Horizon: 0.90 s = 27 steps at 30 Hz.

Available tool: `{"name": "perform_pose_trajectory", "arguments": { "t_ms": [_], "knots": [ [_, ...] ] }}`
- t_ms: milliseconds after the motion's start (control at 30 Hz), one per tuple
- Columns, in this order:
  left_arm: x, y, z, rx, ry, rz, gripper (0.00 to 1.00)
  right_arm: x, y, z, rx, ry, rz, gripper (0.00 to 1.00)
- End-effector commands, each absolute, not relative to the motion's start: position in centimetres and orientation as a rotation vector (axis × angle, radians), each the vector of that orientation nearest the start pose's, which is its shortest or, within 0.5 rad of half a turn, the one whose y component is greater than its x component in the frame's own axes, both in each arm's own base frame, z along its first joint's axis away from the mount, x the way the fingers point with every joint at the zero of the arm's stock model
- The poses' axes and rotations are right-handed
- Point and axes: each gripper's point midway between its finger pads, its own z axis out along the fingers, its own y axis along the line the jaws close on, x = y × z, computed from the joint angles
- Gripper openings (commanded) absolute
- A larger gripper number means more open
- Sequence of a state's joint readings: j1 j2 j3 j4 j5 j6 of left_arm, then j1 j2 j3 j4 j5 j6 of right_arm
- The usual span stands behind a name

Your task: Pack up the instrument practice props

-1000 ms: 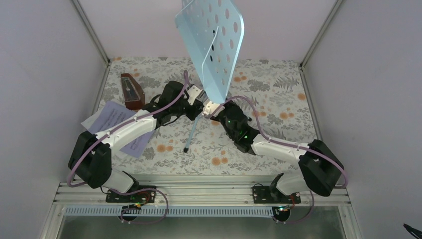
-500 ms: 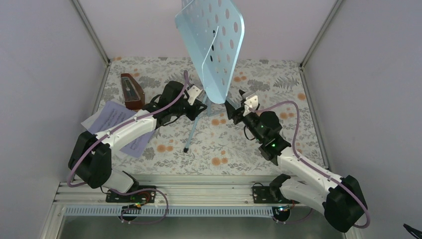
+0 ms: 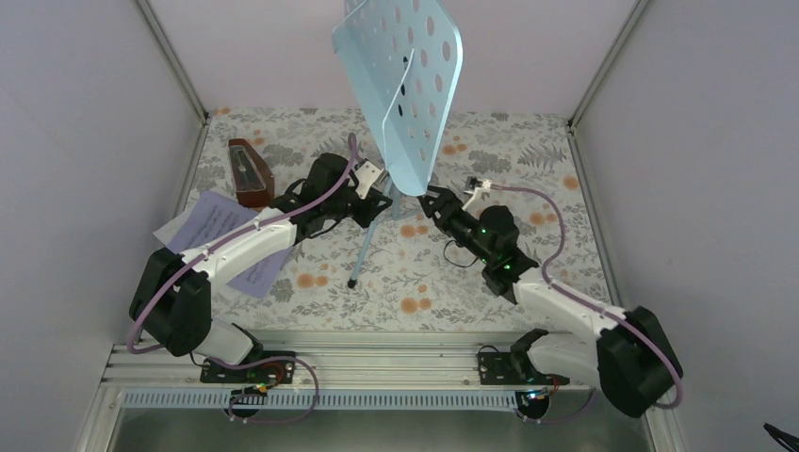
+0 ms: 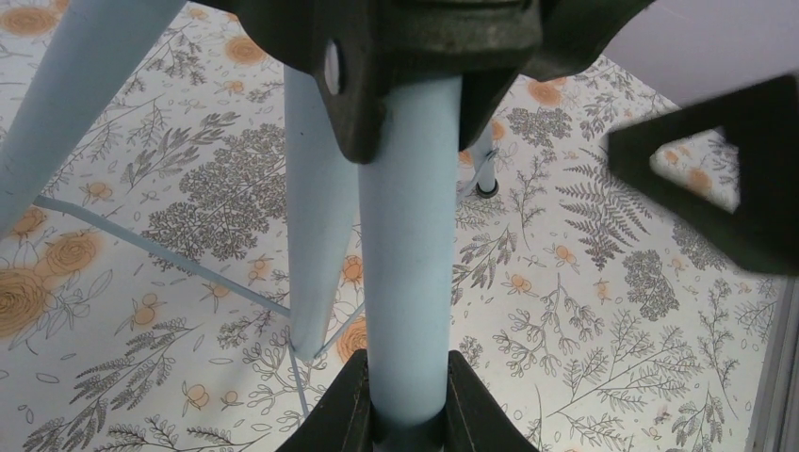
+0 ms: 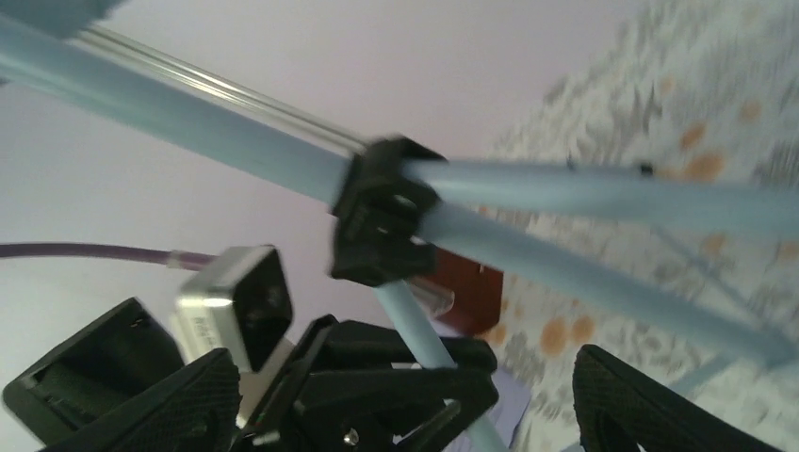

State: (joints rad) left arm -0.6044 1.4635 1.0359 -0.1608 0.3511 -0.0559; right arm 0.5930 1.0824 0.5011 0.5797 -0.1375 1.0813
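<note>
A: Left gripper (image 3: 375,199) status?
B: Clamped on the music stand (image 3: 405,85) pole; stand upright mid-counter (image 3: 528,179). Right gripper (image 3: 433,201) has its jaws wide, holds nothing, just beside the pole.
A: Any text?
B: Print on the sheet-music pages (image 3: 212,221) is too small to read. Metronome (image 3: 250,172) just behind them, left side.

white links (image 3: 240,245), black joints (image 3: 179,315), purple cables (image 3: 562,231); left gripper (image 3: 377,200), right gripper (image 3: 433,200) black
</note>
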Motion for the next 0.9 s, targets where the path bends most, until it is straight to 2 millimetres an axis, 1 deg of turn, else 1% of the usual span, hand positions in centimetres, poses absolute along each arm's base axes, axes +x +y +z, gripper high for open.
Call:
{"name": "perform_pose_trajectory", "arguments": {
  "t_ms": [0,167,300,533,733,867],
  "knots": [
    [32.9,-29.8,20.0,0.809,2.060,-0.727,0.02,30.3,25.7,27.5,0.481,1.765,1.715,0.83],
    [32.9,-29.7,20.1,0.809,2.057,-0.721,0.02,31.2,26.5,27.6,0.554,1.751,1.802,0.80],
    [32.9,-29.7,20.1,0.810,2.057,-0.723,0.02,32.1,26.8,27.5,0.600,1.745,1.817,0.78],
    [32.9,-29.7,20.3,0.809,2.054,-0.726,0.02,33.3,26.5,28.0,0.647,1.708,1.786,0.66],
    [32.8,-29.8,20.2,0.810,2.055,-0.730,0.02,33.9,26.8,27.9,0.652,1.715,1.779,0.56],
    [32.8,-29.8,20.3,0.810,2.054,-0.731,0.02,34.3,27.0,27.7,0.659,1.719,1.772,0.51]
  ]
}}
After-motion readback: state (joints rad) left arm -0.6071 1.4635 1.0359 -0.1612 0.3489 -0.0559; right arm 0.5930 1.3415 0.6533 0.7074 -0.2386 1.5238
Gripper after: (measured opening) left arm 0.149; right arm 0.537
